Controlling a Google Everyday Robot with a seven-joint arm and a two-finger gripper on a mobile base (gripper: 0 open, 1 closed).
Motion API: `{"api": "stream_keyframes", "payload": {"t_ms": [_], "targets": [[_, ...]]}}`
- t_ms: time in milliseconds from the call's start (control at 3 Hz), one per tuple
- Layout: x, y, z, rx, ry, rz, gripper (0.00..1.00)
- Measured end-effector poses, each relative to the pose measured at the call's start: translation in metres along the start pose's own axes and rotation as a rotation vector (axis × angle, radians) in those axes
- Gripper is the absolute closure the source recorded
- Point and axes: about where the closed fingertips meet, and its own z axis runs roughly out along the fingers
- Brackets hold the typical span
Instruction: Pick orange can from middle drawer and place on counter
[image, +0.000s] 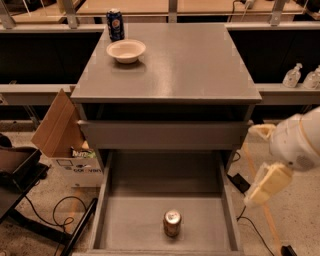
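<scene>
The orange can (172, 223) stands upright on the floor of the open middle drawer (130, 222), near its front edge and about mid-width. The counter (185, 60) is the grey cabinet top above it. My gripper (267, 183), a pale yellow piece at the end of the white arm (298, 140), hangs to the right of the cabinet, outside the drawer's right wall and above the can's level. It holds nothing that I can see.
A white bowl (126, 50) and a dark blue can (115, 24) sit at the counter's back left. The upper drawer (165, 135) juts out slightly above the open one. A cardboard box (60, 131) stands left of the cabinet. Cables (240, 182) lie on the floor at right.
</scene>
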Motion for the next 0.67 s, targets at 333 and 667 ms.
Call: {"api": "stream_keyframes", "payload": {"t_ms": [333,667], "targets": [[0.026,0.026,0.070,-0.036,-0.221,0.059,0.00],[0.040,0.019,0.112,0.040,-0.385,0.088,0.00]]}}
